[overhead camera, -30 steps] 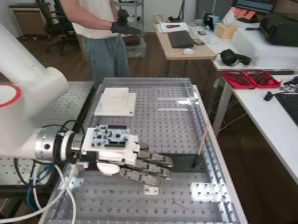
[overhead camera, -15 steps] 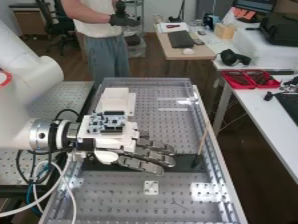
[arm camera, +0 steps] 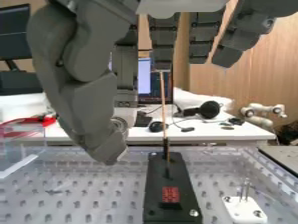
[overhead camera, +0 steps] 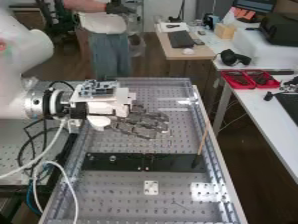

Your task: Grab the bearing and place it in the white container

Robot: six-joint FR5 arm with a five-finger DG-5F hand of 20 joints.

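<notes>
Since the hand (overhead camera: 141, 121) has moved from the black plate (overhead camera: 174, 162) toward the white container (overhead camera: 124, 93), transfer appears underway; bearing (arm camera: 120, 123) pinched between thumb and finger, release still to do.

The fingers (overhead camera: 142, 121) partly hide the bearing (arm camera: 120, 123).

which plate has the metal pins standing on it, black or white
The small white plate; the wooden stick rises from the long black plate beside it.
</notes>
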